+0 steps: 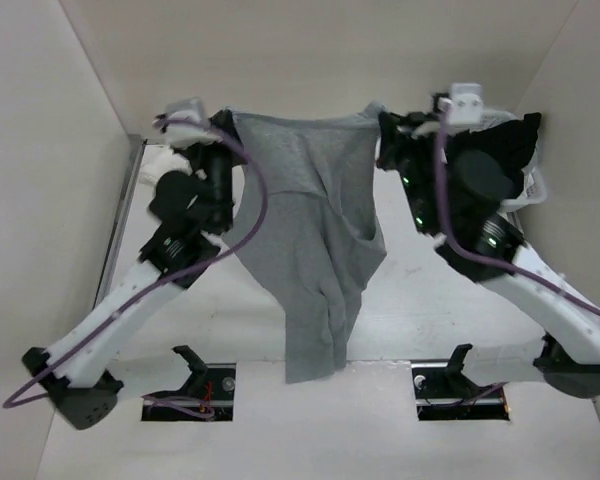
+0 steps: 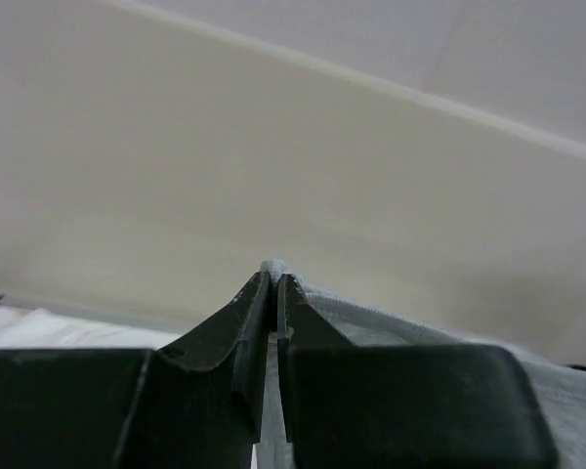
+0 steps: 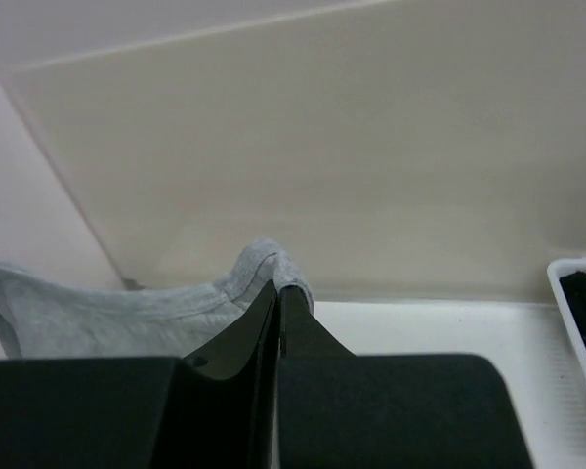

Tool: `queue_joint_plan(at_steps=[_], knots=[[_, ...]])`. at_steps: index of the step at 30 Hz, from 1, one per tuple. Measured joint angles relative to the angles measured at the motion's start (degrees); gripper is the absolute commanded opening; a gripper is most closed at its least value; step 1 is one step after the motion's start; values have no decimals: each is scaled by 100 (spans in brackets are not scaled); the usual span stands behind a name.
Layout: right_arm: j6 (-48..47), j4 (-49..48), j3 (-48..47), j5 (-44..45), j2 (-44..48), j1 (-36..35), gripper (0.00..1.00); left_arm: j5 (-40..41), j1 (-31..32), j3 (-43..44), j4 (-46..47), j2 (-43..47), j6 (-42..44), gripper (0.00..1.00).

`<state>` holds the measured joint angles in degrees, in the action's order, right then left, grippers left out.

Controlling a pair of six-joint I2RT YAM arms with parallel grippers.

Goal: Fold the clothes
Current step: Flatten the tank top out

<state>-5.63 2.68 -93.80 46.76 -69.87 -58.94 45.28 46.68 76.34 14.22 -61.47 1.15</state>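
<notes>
The clothes, a heather-grey tank top [image 1: 310, 230], hang lifted between both arms, spread along the top edge and drooping to a narrow tail near the table's front. My left gripper [image 1: 223, 122] is shut on its upper left corner; in the left wrist view a nub of grey fabric [image 2: 273, 266] pokes out of the closed tips of the gripper [image 2: 273, 283]. My right gripper [image 1: 382, 118] is shut on the upper right corner. In the right wrist view the hem [image 3: 264, 269] folds over its closed tips [image 3: 277, 290], and the fabric trails off to the left.
A white basket [image 1: 533, 185] holding a black garment [image 1: 500, 150] sits at the back right, behind the right arm; its rim [image 3: 571, 293] shows in the right wrist view. Pale walls close the table on the left, back and right.
</notes>
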Motion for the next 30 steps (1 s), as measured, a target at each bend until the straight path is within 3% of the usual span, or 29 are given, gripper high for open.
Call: queue_joint_plan(at_steps=[1,2,3,6,7,9,11,12,16,19,22,24,26,29,30], knots=[[363,120,-26,-407,-313,531,0,-297,-680,-46,-153,-459,-369,3],[586,190,-44,-647,-553,859,0,-367,-815,-44,-188,-568,-470,4],[763,269,-46,-844,-793,1082,0,-813,-1482,63,-391,-1246,-938,5],[1355,704,-503,-1613,-2046,1978,0,-1484,-2461,560,-782,-2747,-1635,12],[1565,1012,-1012,-1895,-2730,2295,1,-1655,-2734,894,-1060,-3357,-1840,25],[1926,1534,-2055,-2323,-3976,2811,8,-2031,-3195,1674,-1762,-4695,-2256,35],[2192,1910,-2959,-2581,-4763,3117,20,-2111,-3246,1781,-2085,-4894,-2330,40],[2367,2109,-3602,-2745,-5318,3357,33,-2131,-3220,1753,-2288,-4887,-2404,40],[2817,2428,-3692,-2953,-5528,3805,38,-2120,-2682,553,-2017,-3792,-2645,33],[3023,2157,-2140,-3084,-4675,3971,27,-2059,-1670,-1211,-1867,-2251,-2870,28],[3167,1611,-173,-3165,-3543,3845,0,-2072,-745,-2435,-1786,-1320,-3180,24],[3469,841,1939,-3248,-2326,3475,0,-2068,-275,-3392,-2308,-776,-3534,17],[3620,446,2911,-3316,-1816,3152,1,-2065,-103,-3816,-2833,-560,-3915,16],[3901,264,4566,-3298,-914,2736,24,-2218,354,-4247,-3410,-90,-4503,24],[3945,295,4682,-3261,-846,2723,28,-2304,525,-4334,-3543,26,-4666,27]])
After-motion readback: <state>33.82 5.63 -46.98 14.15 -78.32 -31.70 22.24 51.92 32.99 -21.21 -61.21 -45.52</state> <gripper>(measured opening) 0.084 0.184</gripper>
